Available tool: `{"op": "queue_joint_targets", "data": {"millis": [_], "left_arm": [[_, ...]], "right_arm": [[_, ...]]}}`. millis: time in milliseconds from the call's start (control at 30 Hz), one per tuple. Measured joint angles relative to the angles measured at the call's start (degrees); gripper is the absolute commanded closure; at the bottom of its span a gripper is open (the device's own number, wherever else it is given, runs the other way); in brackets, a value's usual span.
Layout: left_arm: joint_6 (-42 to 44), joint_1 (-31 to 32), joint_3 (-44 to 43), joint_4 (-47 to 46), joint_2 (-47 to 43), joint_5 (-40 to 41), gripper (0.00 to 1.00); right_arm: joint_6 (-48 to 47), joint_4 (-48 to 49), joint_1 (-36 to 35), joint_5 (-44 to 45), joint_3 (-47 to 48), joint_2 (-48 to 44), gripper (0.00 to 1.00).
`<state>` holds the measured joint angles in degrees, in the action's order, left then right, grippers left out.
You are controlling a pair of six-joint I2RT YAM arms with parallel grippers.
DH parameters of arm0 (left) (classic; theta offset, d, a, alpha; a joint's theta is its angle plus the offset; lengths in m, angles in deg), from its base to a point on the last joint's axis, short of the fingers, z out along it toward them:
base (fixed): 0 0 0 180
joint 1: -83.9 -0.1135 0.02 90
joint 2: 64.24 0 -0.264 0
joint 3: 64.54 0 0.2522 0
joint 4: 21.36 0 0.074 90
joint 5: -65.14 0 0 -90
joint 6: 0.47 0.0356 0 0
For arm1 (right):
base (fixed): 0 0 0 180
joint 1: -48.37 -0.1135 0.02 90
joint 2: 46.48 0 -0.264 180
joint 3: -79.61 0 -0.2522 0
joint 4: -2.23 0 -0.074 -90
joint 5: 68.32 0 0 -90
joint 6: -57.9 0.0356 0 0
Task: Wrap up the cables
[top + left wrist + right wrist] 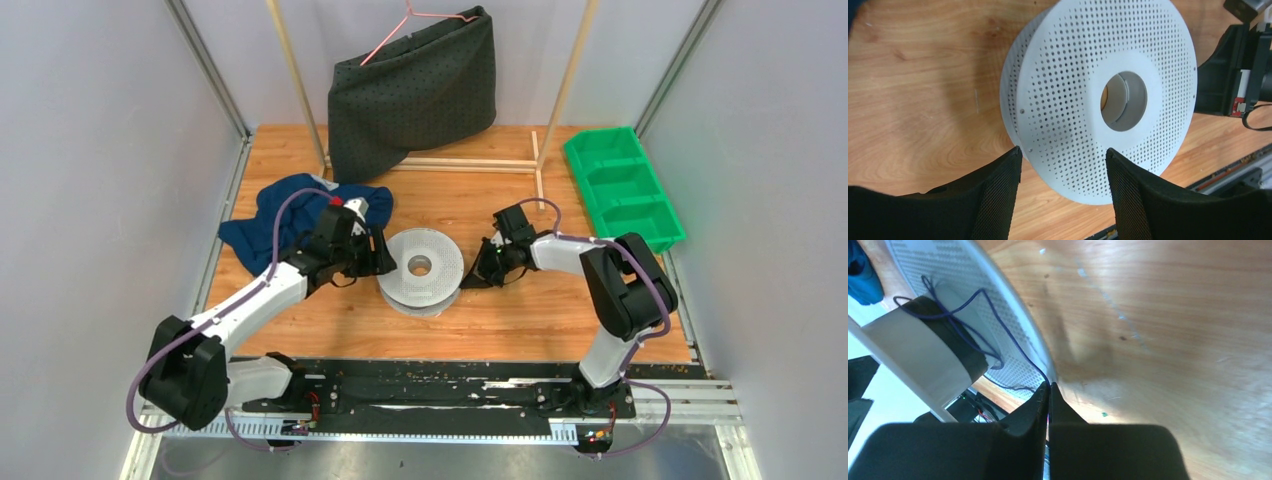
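The grey-white perforated spool (420,268) lies flat on the wooden table between my two grippers. My left gripper (385,258) is open at the spool's left rim. In the left wrist view its fingers (998,195) stand wide apart on either side of the near edge of the spool (1073,75). My right gripper (487,265) is at the spool's right side. In the right wrist view it (1049,386) is shut on the thin dark cable (998,322). The cable runs from the tips between the flanges to dark windings on the spool's core (913,355).
A blue cloth (285,215) lies behind the left arm. A dark dotted cloth (415,90) hangs on a pink hanger (400,30) from a wooden rack (470,162) at the back. A green divided tray (622,185) sits at the back right.
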<state>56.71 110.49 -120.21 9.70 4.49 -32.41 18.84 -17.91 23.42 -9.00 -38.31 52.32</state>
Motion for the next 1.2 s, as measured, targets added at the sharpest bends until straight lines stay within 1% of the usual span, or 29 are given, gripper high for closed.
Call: {"op": "queue_joint_targets", "data": {"millis": [200,333,433,633,800,900,1067,1167,1200], "left_arm": [[-2.0,0.0,3.9,-3.9,1.5,-4.0,0.44],[-4.4,0.2,6.7,-7.0,2.9,-6.6,0.46],[-6.1,0.9,7.2,-9.1,3.3,-7.1,0.46],[-11.0,7.5,7.2,-16.1,6.5,-7.9,0.46],[-14.2,10.2,5.6,-21.4,10.7,-8.0,0.47],[-14.7,10.4,3.2,-22.8,13.0,-8.1,0.47],[-14.7,10.4,-0.7,-22.7,12.7,-8.8,0.45],[-14.3,10.4,-4.0,-20.0,10.6,-8.7,0.43],[-14.0,10.3,-5.6,-18.4,9.4,-8.4,0.43]], "right_arm": [[0.3,2.8,-2.7,0.0,-0.2,-0.8,0.99],[0.7,4.3,-4.0,-0.2,-0.3,-0.8,0.99],[0.9,5.0,-4.2,-0.1,-0.3,-0.8,0.99],[0.2,7.4,-4.3,1.6,0.7,0.3,0.99],[-2.0,12.7,-4.3,2.9,1.2,0.9,0.99],[-3.1,18.9,-4.3,3.9,-0.5,0.9,0.99],[-4.3,22.5,-4.3,5.7,-1.8,0.9,0.99],[-4.5,23.6,-4.3,6.2,-1.8,0.9,0.99],[-4.5,23.7,-4.3,6.3,-1.8,0.9,0.97]]}}
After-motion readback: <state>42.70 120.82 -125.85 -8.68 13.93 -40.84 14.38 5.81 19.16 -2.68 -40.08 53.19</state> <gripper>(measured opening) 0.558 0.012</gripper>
